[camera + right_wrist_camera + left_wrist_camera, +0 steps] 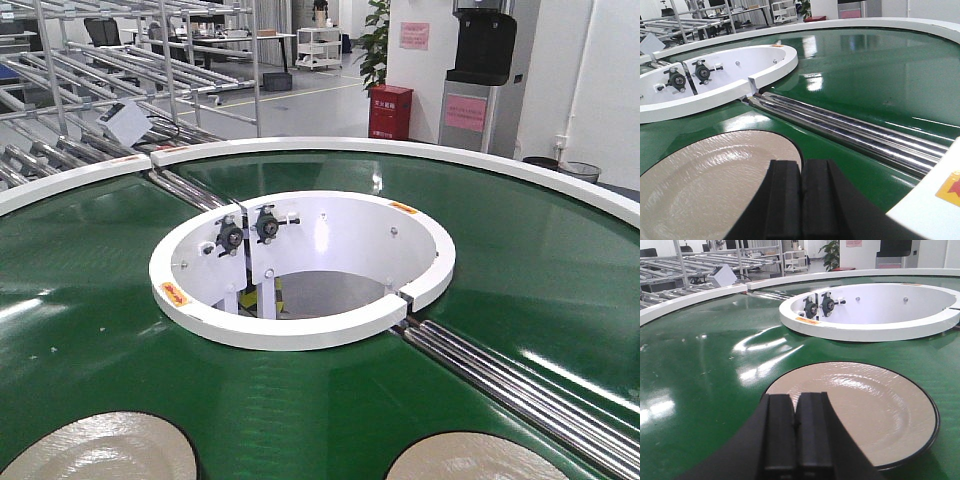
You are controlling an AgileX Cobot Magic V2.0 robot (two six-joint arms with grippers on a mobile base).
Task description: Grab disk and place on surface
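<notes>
- Left gripper (796, 435) clenched, pads together, nothing btwn; right gripper (801, 200) same, both empty.
- Green belt (90, 300) wraps white ring (300, 330); steel rollers (850, 132) cross it nr right disk (710, 185).
- 2 beige disks lie flat on belt: left disk (865, 410), black-rimmed, just beyond left gripper; right disk just beyond right gripper.

No wording is legible. The red cabinet (390, 112) bears white characters, a pink wall notice (414, 36) and a pink dispenser notice (465, 112) carry print, and orange stickers (175, 294) mark the white ring (300, 330); all are too small to read.
</notes>
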